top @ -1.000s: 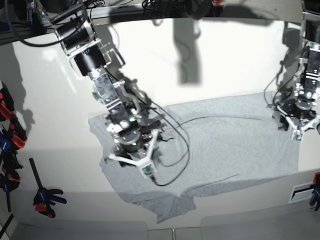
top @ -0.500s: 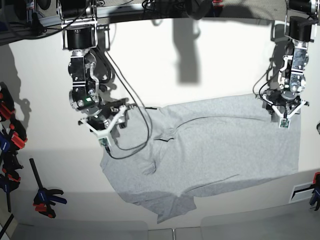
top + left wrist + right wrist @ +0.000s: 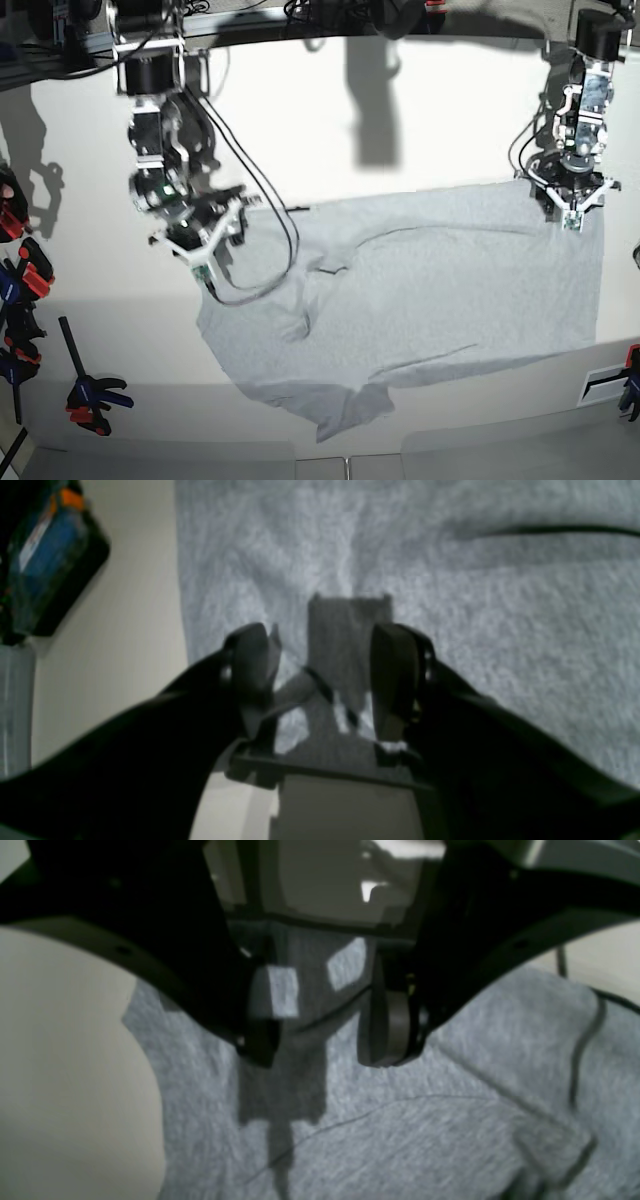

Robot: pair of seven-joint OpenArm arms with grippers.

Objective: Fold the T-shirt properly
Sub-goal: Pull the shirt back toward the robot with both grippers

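Note:
The light grey T-shirt (image 3: 430,290) lies spread on the white table, plain side up, with creases near its left part and a sleeve at the front (image 3: 350,415). My right gripper (image 3: 205,262) hangs open and empty over the shirt's left edge; in the right wrist view (image 3: 322,1045) its fingers stand apart above the cloth (image 3: 400,1130). My left gripper (image 3: 572,222) is open and empty over the shirt's far right corner; in the left wrist view (image 3: 322,670) it hovers above the fabric (image 3: 500,605) near its edge. No lettering shows.
Several clamps (image 3: 85,395) lie along the table's left edge. The right arm's black cable (image 3: 270,285) drapes over the shirt's left part. A blue and orange object (image 3: 45,555) sits on the table beside the shirt's edge. A white bracket (image 3: 605,382) is at the front right.
My right arm has lifted off the shirt's left part and swung up and left to its edge. My left gripper has moved back to the far right corner. The shirt's left edge has shifted.

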